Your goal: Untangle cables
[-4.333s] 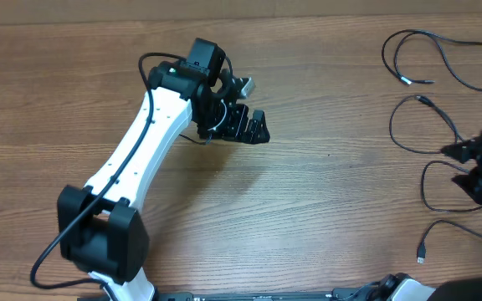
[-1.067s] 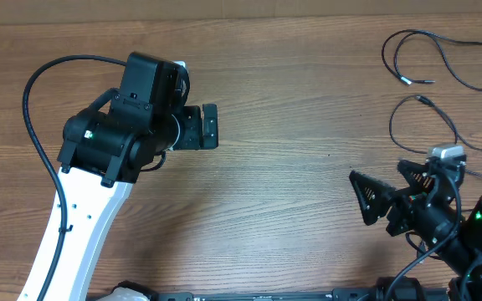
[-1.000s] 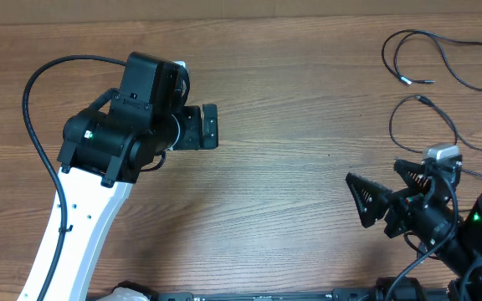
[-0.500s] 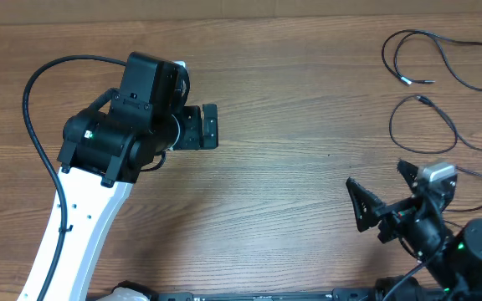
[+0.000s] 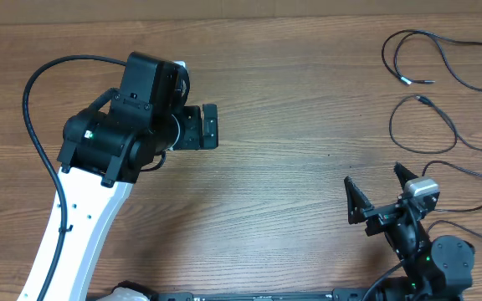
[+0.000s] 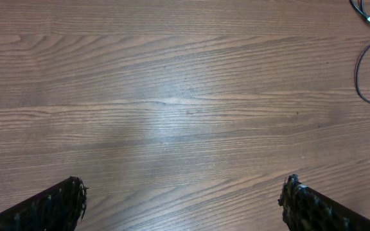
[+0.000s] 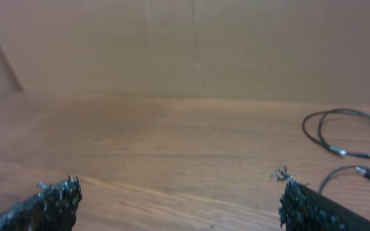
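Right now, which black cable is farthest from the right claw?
The looped cable at the top right of the overhead view. The other cables lie below it, nearer the open right gripper.

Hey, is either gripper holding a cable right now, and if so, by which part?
Nothing is held. The left gripper and right gripper are both open and empty; the cables lie loose on the table.

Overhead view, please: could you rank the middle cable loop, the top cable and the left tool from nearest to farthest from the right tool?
Measured from the right tool:
1. The middle cable loop, just above it, on the right side.
2. The top cable, farther up, toward the top right corner.
3. The left tool, far off to the left.
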Tool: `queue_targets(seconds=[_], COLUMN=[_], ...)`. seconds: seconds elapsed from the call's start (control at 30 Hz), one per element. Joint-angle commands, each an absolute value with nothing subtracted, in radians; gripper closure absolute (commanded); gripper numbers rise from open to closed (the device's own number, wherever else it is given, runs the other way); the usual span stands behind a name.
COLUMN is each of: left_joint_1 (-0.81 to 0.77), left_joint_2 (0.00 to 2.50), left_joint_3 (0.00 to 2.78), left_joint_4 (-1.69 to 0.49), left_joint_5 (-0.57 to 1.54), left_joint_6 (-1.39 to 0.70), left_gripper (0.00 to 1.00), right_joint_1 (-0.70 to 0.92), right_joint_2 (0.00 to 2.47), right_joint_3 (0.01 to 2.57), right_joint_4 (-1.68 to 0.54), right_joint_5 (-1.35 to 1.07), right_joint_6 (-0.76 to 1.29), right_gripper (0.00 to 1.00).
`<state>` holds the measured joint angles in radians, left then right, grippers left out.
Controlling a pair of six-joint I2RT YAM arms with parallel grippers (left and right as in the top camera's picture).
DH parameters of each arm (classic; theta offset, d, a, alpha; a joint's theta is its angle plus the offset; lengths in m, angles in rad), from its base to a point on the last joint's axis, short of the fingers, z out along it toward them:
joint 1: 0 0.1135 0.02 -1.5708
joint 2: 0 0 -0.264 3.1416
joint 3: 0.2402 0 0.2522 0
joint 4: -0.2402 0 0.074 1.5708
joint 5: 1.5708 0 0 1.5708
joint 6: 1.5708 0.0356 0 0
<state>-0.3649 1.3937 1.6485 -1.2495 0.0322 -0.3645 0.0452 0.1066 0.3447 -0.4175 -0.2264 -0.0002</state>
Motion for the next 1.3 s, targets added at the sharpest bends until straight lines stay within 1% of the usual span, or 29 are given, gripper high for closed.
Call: queue_targets(seconds=[0.0, 0.27, 0.5, 0.83, 1.27], left_joint_1=[-0.36, -0.36, -0.36, -0.36, -0.36], left_joint_2=[1.399, 1.399, 1.399, 1.399, 1.399], left_joint_3=[1.658, 1.658, 1.658, 1.658, 1.658], left_joint_4=[-1.249, -1.249, -1.249, -1.249, -1.249], left_joint_5=[0.022, 0.022, 0.022, 0.022, 0.022], left_joint_6=[-0.371, -0.371, -0.371, -0.371, -0.371], left_gripper=[0.0, 0.0, 0.01, 0.0, 0.01], right_joint_1=[0.033, -0.002, -0.01, -0.024, -0.023], right_joint_2=[0.063, 0.015, 0.003, 0.003, 0.003], right_joint_3=[0.281, 0.15, 0.094, 0.008, 0.007], right_joint_4=[-0.367, -0.231, -0.183, -0.02, -0.069], right_joint_5=[-0.183, -0.184, -0.164, -0.165, -0.157], right_joint_6=[-0.005, 0.003, 0.033, 0.033, 0.029], right_gripper=[0.0, 0.0, 0.0, 0.0, 0.0])
